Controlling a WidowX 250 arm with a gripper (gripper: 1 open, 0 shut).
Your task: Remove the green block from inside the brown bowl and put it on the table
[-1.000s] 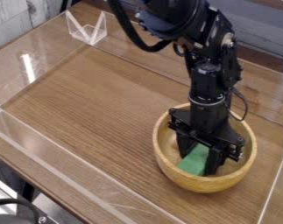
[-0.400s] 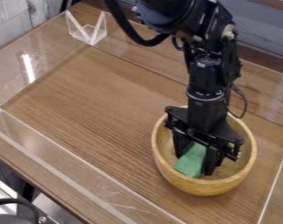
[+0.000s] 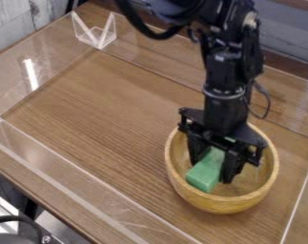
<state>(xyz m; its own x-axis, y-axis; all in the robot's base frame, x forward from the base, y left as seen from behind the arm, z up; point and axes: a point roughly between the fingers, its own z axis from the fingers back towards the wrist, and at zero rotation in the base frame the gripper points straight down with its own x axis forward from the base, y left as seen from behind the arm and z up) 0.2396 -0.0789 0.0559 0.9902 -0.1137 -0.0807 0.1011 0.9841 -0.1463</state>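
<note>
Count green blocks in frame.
1. The block sits between the tool's fingers, over the bowl, near the table's right edge. The arm may hide more in the bowl.

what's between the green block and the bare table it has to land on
Only the brown bowl's rim. The gripper holds the green block just above the bowl floor, so it must clear that wall. The table to the left looks bare.

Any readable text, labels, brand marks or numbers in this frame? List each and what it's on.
None readable.
Gripper and black arm: no visible marking.
Green block: plain, no print.
Brown bowl: wood grain only.
Table and its clear acrylic walls: no labels or signs.
</note>
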